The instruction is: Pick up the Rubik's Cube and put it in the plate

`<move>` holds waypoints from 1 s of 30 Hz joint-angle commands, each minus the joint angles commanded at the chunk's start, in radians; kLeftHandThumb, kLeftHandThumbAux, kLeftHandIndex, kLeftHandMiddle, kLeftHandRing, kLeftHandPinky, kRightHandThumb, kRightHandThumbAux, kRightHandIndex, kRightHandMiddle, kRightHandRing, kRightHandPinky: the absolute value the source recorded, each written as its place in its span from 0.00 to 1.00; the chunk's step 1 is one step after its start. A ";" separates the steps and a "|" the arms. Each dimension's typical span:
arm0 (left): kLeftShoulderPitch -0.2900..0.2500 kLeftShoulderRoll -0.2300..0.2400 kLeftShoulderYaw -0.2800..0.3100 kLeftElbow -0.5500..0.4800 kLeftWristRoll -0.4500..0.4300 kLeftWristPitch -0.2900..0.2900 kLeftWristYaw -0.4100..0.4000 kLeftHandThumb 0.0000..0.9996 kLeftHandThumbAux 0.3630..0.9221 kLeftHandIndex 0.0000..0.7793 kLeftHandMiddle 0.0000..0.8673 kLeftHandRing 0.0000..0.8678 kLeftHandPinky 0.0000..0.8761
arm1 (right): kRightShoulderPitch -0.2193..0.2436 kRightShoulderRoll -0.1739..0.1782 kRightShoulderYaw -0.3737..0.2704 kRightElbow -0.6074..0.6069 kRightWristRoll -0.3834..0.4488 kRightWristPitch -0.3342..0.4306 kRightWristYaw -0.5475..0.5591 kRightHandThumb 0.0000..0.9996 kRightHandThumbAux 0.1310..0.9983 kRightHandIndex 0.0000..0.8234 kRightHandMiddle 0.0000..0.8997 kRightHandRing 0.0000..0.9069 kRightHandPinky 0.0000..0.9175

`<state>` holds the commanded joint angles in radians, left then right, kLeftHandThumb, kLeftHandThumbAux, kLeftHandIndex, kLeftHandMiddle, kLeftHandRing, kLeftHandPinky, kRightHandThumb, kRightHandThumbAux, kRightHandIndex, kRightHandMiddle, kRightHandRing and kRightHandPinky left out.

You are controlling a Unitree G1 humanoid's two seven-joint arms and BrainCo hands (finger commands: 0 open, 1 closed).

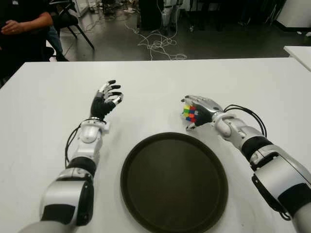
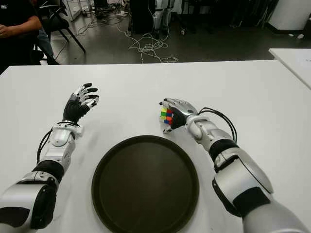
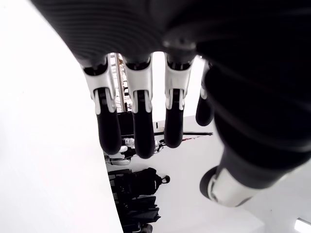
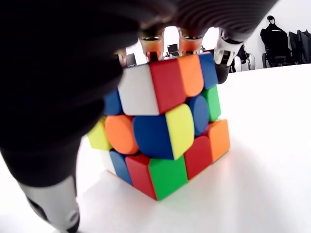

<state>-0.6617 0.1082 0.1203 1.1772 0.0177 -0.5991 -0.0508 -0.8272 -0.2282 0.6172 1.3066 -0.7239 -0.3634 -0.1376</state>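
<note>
The Rubik's Cube [image 1: 189, 113] stands on the white table [image 1: 43, 107], just past the far right rim of the dark round plate [image 1: 174, 184]. My right hand [image 1: 198, 110] is curled around it. In the right wrist view the fingertips [image 4: 189, 42] hook over the cube's [image 4: 165, 126] far top edge and the thumb [image 4: 53, 204] stands at its near side, while the cube's bottom still touches the table. My left hand [image 1: 108, 99] shows left of the plate, held up with its fingers [image 3: 138, 131] spread and nothing in them.
A person [image 1: 22, 24] sits beyond the table's far left corner beside a chair [image 1: 73, 19]. Cables [image 1: 158, 43] lie on the floor behind the table. Another white table [image 1: 299, 51] edges in at the far right.
</note>
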 joint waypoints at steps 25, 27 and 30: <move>0.004 0.000 0.000 -0.001 -0.006 -0.008 -0.006 0.08 0.73 0.23 0.29 0.32 0.39 | 0.002 -0.002 0.003 0.004 0.001 0.008 -0.015 0.00 0.75 0.14 0.13 0.15 0.17; 0.004 0.000 0.000 -0.001 -0.008 -0.008 -0.008 0.08 0.72 0.22 0.29 0.32 0.39 | 0.003 -0.002 0.003 0.004 0.002 0.008 -0.017 0.00 0.76 0.14 0.14 0.16 0.18; 0.004 0.001 -0.001 -0.001 -0.005 -0.009 -0.006 0.07 0.71 0.23 0.30 0.32 0.39 | 0.002 -0.002 0.002 0.005 0.002 0.009 -0.017 0.00 0.77 0.15 0.15 0.18 0.20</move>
<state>-0.6573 0.1090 0.1191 1.1760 0.0129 -0.6081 -0.0570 -0.8251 -0.2303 0.6195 1.3114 -0.7218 -0.3542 -0.1542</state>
